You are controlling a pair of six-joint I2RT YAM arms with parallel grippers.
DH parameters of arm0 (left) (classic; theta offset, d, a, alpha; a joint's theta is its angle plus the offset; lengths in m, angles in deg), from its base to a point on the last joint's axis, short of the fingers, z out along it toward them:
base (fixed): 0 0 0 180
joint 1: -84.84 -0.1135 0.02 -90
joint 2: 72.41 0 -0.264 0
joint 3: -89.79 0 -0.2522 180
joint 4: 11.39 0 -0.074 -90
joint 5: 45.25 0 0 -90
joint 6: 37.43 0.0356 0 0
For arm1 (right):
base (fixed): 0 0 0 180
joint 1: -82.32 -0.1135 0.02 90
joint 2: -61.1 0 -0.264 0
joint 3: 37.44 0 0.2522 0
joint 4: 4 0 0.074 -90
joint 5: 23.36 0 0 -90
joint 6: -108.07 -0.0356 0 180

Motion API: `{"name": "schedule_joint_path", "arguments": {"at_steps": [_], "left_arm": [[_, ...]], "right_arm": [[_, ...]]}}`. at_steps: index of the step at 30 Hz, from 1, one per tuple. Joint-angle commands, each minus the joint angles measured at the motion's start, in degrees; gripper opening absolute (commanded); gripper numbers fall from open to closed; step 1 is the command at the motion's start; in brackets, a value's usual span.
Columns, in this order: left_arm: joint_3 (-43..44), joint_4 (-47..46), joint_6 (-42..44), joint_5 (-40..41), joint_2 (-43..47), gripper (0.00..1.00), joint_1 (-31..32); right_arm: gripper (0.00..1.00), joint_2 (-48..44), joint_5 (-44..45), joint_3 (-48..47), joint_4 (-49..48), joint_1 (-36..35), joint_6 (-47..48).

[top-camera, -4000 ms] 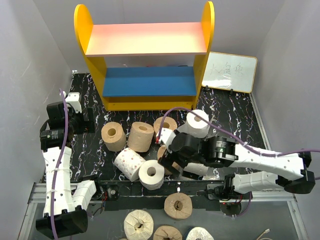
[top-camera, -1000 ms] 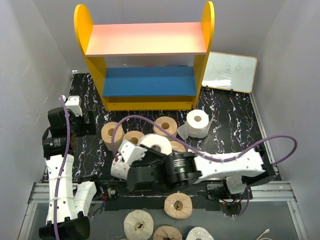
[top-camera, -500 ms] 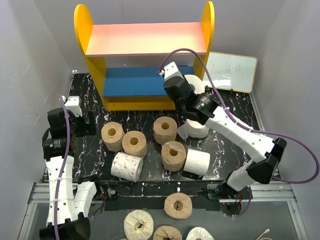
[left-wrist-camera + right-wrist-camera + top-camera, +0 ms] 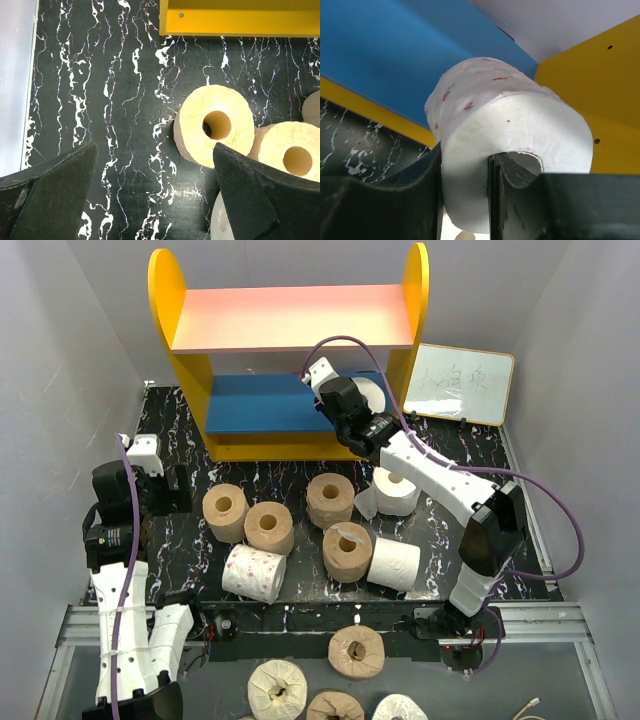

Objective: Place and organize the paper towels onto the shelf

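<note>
At the right end of the shelf's (image 4: 165, 300) lower tier, the right gripper (image 4: 465, 157) holds a white roll (image 4: 510, 125) with small pink marks. One finger sits inside the hollow centre and the other outside, so the jaws are pinched on the roll's wall. The roll is tipped with its open end toward the wrist camera, just beside the yellow panel (image 4: 600, 100) and over the blue board (image 4: 380, 55). Whether it already rests on the board cannot be told from either view. The step in hand looks like the placing of the first roll, since both boards appear bare apart from it. Seven other rolls lie on the table (image 4: 470, 460), four tan and three white. The left gripper (image 4: 150, 175) hovers with its fingers spread wide above the table, holding nothing, near a tan roll (image 4: 215, 125) that lies beside another. The next move probably calls for settling the white roll onto the board close against the panel. The fingers would then part, and the inner finger would need to come straight out of the core so the roll is not dragged back off the edge.
</note>
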Motion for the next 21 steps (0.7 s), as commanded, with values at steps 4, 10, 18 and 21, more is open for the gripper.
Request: {"name": "schedule_joint_path", "arguments": {"at_steps": [4,10,18,21], "left_arm": [[-0.5,-0.8,0.4,-1.2,1.5,0.99,-0.4],[-0.5,-0.8,0.4,-1.2,1.5,0.99,-0.4],[-0.5,-0.8,0.5,-1.2,1.2,0.99,-0.4],[-0.5,-0.7,0.5,-1.4,1.0,0.99,-0.4]], "right_arm": [[0.00,0.9,1.3,-3.9,-11.8,2.4,3.1],[0.00,3.9,3.8,-4.3,-12.1,3.4,3.2],[0.09,3.2,7.7,-0.8,-13.9,4.2,5.3],[0.09,2.4,8.6,0.7,-14.7,4.6,6.0]]}}
